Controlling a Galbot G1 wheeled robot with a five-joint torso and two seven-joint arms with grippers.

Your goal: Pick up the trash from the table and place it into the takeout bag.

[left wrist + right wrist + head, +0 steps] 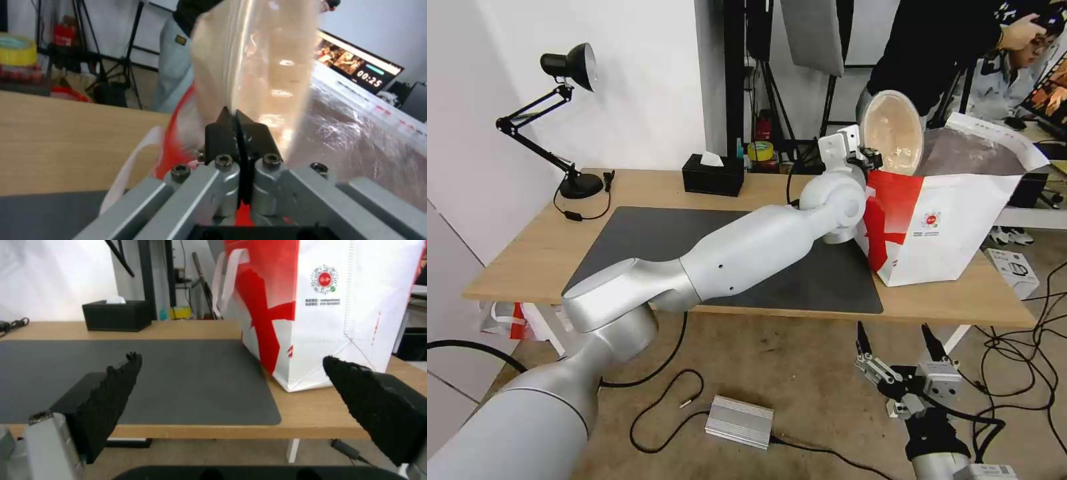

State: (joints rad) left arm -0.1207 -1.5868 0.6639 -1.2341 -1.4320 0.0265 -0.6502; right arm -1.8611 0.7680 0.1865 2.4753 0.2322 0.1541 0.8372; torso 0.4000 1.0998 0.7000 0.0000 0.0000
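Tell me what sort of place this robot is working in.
Most likely a lab or studio set up for recording, not a home. Tripod stands crowd behind the table, loose cables run over the bare floor, and a monitor shows a running timer.

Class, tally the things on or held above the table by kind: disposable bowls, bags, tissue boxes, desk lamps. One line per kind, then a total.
Disposable bowls: 1, the beige pulp bowl in the left gripper
Bags: 1, the takeout bag
Tissue boxes: 1
Desk lamps: 1
Total: 4

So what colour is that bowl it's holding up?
Beige, the pulp bowl in the left hand; clearest in the head view.
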